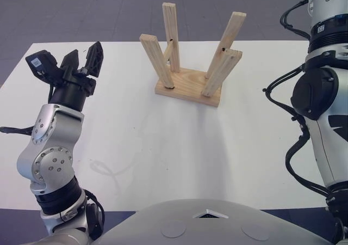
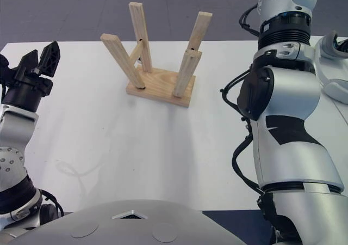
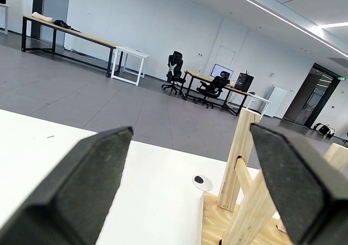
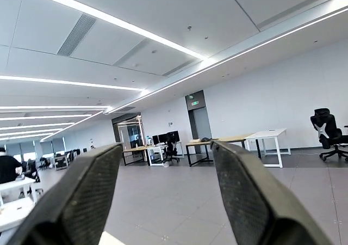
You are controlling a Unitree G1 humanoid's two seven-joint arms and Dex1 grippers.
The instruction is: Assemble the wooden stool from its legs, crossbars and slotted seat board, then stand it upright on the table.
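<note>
grey floor [image 3: 65, 92] | white walls [image 3: 152, 22] | desks [image 3: 70, 32] | office chairs [image 3: 175, 69] | ceiling light strips [image 4: 109, 19]

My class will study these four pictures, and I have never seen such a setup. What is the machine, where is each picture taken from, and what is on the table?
It is a humanoid robot with two arms, each ending in a two-fingered tool. Two pictures come from cameras in its head, looking down at a white table. The other two come from cameras on the wrists, looking out between each tool's fingers. On the table a wooden stool stands upside down: its seat board lies flat, four legs point up, and a crossbar joins two of them. The left tool, left of the stool, is open and empty. The right arm is raised, so its camera faces the room; the right tool is open and empty too.
</note>
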